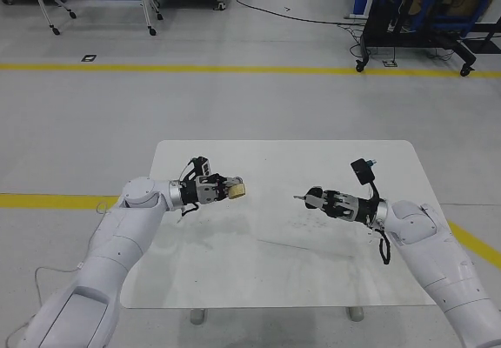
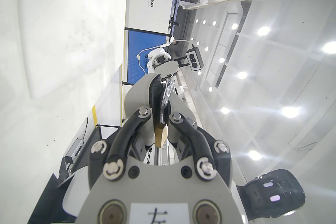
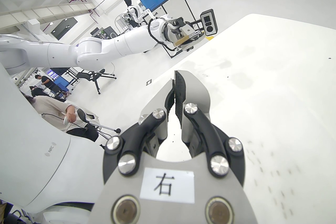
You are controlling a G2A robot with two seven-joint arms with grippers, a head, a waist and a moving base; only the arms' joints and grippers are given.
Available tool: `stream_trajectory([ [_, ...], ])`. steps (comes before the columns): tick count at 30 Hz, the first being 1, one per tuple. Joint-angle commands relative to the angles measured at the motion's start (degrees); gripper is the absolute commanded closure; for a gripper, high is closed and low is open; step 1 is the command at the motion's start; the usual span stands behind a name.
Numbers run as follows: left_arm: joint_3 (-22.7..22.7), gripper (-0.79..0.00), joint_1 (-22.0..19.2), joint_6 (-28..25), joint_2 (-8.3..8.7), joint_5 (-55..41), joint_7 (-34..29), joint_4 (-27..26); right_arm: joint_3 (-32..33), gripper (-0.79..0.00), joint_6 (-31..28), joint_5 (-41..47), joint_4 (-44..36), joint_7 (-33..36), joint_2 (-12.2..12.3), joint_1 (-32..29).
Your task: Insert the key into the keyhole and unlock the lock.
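Your left gripper (image 2: 164, 93) clamps the brass lock (image 2: 160, 137) by its silver shackle, above the table (image 1: 277, 261). Farther off, well apart, your right gripper (image 1: 306, 197) pinches the key (image 1: 297, 197). Top view catches its thin tip, which the wrist view's pressed pads hide.

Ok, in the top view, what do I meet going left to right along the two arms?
Left gripper → the brass lock it holds → bare table → what looks like the key → right gripper holding it.
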Motion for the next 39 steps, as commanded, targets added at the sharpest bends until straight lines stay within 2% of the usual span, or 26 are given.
stream_trajectory([
  [1, 0.0, 0.000, 1.5, 1.1, 0.04, 0.9, 5.1, -0.6, 0.0, 0.000, 0.0, 0.0, 0.0, 0.0, 0.0, 0.0],
  [6, 1.5, 0.000, 2.3, 10.1, -1.00, -0.2, 12.9, -3.5, 0.1, 0.000, 4.9, 1.4, -0.7, -5.6, -0.4, -1.1],
  [10, 3.3, 0.000, 0.8, 16.7, -2.86, -4.4, 17.5, -4.5, -0.7, 0.000, 9.7, 10.1, 0.5, -8.7, -0.9, -2.4],
  [13, 5.1, 0.000, -1.0, 19.2, -4.27, -5.9, 18.8, -4.1, -0.7, 0.000, 11.6, 14.9, 2.6, -8.2, -1.0, -2.6],
  [16, 6.9, 0.000, -3.0, 19.2, -5.62, -6.8, 17.6, -1.8, 0.2, 0.000, 11.3, 17.8, 3.1, -6.5, -0.8, -3.8],
  [18, 6.9, 0.000, -3.6, 18.6, -6.05, -8.4, 15.4, -0.3, 0.1, 0.000, 8.9, 22.8, 0.5, -0.8, -0.5, -5.6],
  [28, 6.9, 0.000, -3.6, 18.6, -6.05, -8.4, 15.4, -0.3, 0.1, 0.000, 8.9, 22.8, 0.5, -0.8, -0.5, -5.6],
  [31, 5.4, 0.000, -1.3, 17.2, -5.87, -10.5, 17.5, -0.6, 0.0, 0.000, 9.3, 22.6, 0.4, -1.0, -0.5, -5.7],
  [34, 4.5, 0.000, 0.6, 16.7, -5.84, -11.6, 20.5, -1.4, -1.2, 0.000, 15.6, 19.3, -0.9, -5.3, -1.0, -5.3],
  [39, 6.1, 0.000, 1.6, 16.5, -7.23, -11.5, 29.5, -4.6, -3.5, 0.000, 26.9, 13.1, -3.9, -15.5, -2.1, -5.3],
])
